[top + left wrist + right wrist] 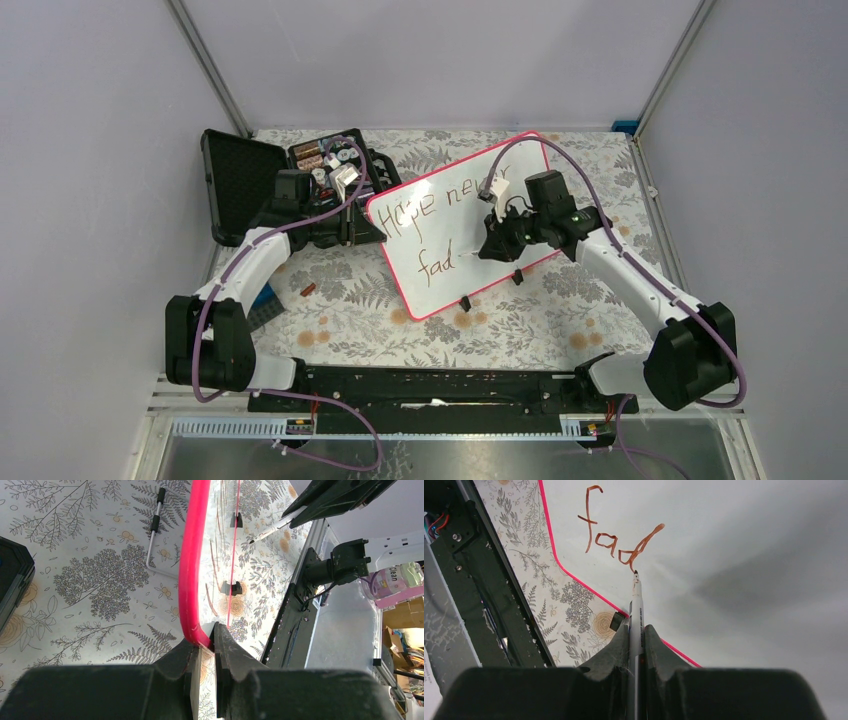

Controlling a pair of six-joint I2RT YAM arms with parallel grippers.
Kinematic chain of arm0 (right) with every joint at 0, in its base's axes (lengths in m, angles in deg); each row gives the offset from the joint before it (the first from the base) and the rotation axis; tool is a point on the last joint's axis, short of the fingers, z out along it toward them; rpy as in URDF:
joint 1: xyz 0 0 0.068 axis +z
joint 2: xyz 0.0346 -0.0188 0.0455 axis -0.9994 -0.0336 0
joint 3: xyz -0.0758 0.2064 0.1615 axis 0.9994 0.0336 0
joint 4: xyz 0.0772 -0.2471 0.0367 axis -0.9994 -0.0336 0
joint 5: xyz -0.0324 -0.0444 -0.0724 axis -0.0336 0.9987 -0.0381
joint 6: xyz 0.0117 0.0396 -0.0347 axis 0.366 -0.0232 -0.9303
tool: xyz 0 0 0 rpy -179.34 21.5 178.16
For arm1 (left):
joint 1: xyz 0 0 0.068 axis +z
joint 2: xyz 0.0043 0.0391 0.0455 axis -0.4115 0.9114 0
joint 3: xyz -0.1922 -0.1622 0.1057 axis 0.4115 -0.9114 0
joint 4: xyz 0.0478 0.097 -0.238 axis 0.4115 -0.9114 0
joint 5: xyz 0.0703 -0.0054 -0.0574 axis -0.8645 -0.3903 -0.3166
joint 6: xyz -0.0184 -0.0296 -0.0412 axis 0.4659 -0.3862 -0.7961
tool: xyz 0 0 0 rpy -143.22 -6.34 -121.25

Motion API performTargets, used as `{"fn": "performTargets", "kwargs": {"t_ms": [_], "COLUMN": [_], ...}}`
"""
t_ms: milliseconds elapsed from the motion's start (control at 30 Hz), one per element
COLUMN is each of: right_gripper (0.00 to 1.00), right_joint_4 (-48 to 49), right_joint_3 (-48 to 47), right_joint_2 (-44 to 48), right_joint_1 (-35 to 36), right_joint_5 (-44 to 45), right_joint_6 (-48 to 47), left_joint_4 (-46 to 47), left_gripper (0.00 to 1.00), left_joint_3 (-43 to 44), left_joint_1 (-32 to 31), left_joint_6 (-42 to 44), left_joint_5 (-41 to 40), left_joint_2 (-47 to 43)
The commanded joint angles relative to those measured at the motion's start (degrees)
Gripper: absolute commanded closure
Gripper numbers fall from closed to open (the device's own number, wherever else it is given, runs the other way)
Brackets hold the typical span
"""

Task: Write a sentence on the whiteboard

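The whiteboard (pixel 450 288) is found at the centre of the top view, propped askew on the flowered counter (pixel 340 300), with its long axis rising gently from left to right and two black clips (pixel 465 302) set along its lower long edge. An open black case (pixel 240 180) is seen just beyond its upper-left corner. The left claw (pixel 205 647) is closed narrowly on the pink rim at that left end, so the board is pinned from the side away from the writing; the board does not lie flat but is tipped up. The right claw (pixel 636 630) is clamped around a marker (pixel 636 612), whose barrel points up the middle of the right wrist frame. The sentence (pixel 616 540) is unfinished: "Hope never" is read on the upper line in the top view, and only "fad" on the lower. The marker tip is placed at the foot of the "d", at or just off the surface; contact cannot be confirmed. Blank board lies to the right of the tip in the wrist frame, along the long axis. The remaining letters are judged to belong there, so a sideways shift by the right arm, the nearer one, is called for.
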State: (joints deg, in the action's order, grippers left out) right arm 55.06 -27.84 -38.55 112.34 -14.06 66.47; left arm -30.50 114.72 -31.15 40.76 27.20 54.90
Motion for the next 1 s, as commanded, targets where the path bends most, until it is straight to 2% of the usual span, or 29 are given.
{"fn": "performTargets", "kwargs": {"t_ms": [0,967], "right_gripper": [1.0,1.0], "right_joint_4": [2.8,6.2], "right_joint_3": [-0.1,2.8], "right_joint_2": [1.5,-1.1], "right_joint_1": [-0.2,2.7], "right_joint_5": [-2.9,2.9], "right_joint_6": [1.4,0.4], "left_joint_4": [-0.4,-0.4], "left_gripper": [1.0,1.0], "left_joint_3": [1.5,1.6], "left_joint_1": [-1.6,-1.9], "left_joint_6": [5.3,5.2], "left_joint_5": [-1.8,-2.0], "left_joint_2": [0.5,0.9]}}
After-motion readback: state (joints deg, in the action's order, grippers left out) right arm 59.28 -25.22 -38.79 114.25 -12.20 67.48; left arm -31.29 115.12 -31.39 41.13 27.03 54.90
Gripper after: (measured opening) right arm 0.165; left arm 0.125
